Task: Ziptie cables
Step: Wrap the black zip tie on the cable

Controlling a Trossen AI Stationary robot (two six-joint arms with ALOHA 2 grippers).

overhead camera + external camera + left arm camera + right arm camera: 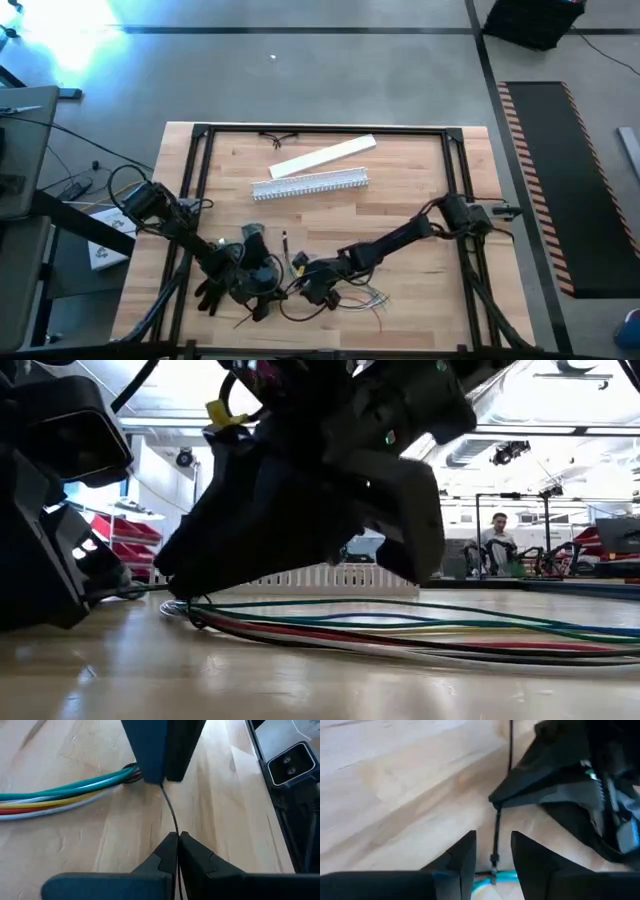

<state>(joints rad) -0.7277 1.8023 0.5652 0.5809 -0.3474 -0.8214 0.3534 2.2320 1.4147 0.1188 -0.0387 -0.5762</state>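
The cables (60, 795), a bundle of thin teal, white, yellow and red wires, lie on the wooden table near its front edge (365, 297). A thin black zip tie (496, 827) rises from its head (493, 857) on the bundle. My left gripper (176, 836) is shut on the tie's tail. My right gripper (493, 842) is open, with one finger on either side of the tie just above the bundle (492, 877). In the high view the two grippers meet at the front centre, left (262, 283) and right (305, 285). My left gripper pinches the zip tie's tail (174, 831) between its two fingertips, some way from the head. The strip runs nearly straight from the bundle to the fingers (520, 795), and its free end goes on past them (511, 740). My right gripper's fingers (465, 855) straddle the tie over the cables; whether they touch the bundle I cannot tell.
A white slotted channel (310, 184) and a flat white strip (322, 157) lie toward the far side. A black frame (200, 130) borders the table. Spare black ties (283, 138) lie at the far edge. A person (497, 535) sits in the room beyond.
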